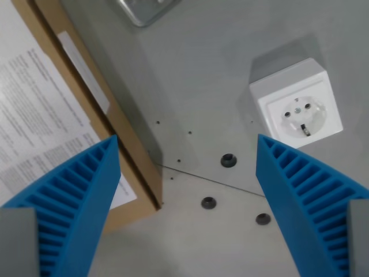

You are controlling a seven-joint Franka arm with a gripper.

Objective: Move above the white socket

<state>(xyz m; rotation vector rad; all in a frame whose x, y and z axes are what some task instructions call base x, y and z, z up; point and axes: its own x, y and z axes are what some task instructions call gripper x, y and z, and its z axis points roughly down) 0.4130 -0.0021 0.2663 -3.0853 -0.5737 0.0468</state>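
The gripper (187,147) is spread wide with nothing between its two blue ribbed fingers (75,202), which rise from the near corners of the wrist view, one at the wrist view's left and one at the wrist view's right. Below the gap between them lies a bare grey surface (202,75), crossed by a thin seam and marked with three dark round holes (229,160) and a few small specks. The white socket (297,107) sits on this surface at the wrist view's right, just beyond the tip of the right-hand finger and off to the side of the gap, not centred under the gripper. Its face points up, showing a round recess with two pin holes. On the wrist view's left a brown cardboard box (124,144) runs diagonally, with a printed sheet of paper (40,109) lying on top of it; the left-hand finger overlaps its near end. At the far edge a shiny metal object (144,11) is partly cut off by the frame.
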